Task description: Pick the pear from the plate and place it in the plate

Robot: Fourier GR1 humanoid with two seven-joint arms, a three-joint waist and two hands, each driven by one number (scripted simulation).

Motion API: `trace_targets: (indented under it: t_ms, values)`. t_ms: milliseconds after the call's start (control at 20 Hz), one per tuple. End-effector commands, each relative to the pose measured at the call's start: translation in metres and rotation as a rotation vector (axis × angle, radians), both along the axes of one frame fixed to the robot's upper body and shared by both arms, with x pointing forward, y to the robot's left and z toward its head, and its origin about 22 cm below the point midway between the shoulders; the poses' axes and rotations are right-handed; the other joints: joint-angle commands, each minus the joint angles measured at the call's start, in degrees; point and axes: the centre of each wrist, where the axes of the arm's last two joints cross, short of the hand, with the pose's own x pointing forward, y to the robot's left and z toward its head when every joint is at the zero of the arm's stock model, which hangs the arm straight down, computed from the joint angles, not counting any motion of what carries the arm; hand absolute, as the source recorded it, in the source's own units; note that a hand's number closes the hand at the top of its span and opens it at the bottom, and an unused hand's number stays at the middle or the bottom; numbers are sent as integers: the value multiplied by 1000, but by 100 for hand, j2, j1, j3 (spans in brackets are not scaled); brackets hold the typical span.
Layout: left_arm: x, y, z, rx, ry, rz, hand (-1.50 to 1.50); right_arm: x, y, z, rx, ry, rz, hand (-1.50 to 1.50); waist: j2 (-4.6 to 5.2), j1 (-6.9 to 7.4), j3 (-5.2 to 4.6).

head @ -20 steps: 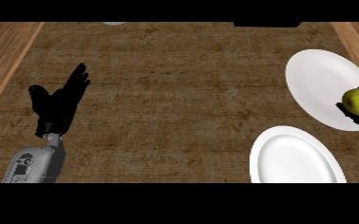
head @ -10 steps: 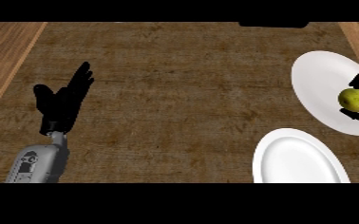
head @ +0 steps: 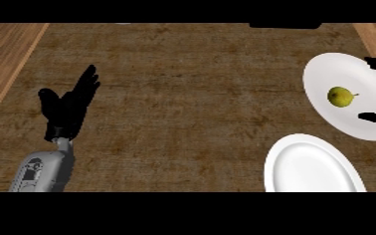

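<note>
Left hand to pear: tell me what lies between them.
Only bare counter lies between the left hand and the pear, then the plate's rim, in the head view.

no readable text or labels

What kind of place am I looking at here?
Probably a kitchen or dining counter: a dark wood-grain top with two white plates, the far plate holding a pear, the near plate bare.

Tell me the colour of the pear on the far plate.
Yellow-green, with a thin dark stem; the pear shows best in the head view.
</note>
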Motion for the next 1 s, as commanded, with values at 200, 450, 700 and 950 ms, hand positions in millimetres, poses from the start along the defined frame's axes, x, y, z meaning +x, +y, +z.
trace_targets:
  t_ms: [200, 450, 700, 950]
  values:
    - [-3, 11, -2, 2, 7, 34, 0, 9, -6, 23, 396, -109, 183, -150, -62, -159, -15]
    - [-10, 9, -4, 9, 20, 9, 0, 4, -26, 48, 495, 163, 159, -150, -64, -87, -21]
    - [-4, 4, 3, 22, -1, -3, 0, -6, -33, 40, 569, 233, 186, -150, -12, -34, 4]
    - [-3, 10, 3, 14, -10, 11, 0, -18, -39, 32, 604, 161, 191, -150, 3, -79, 12]
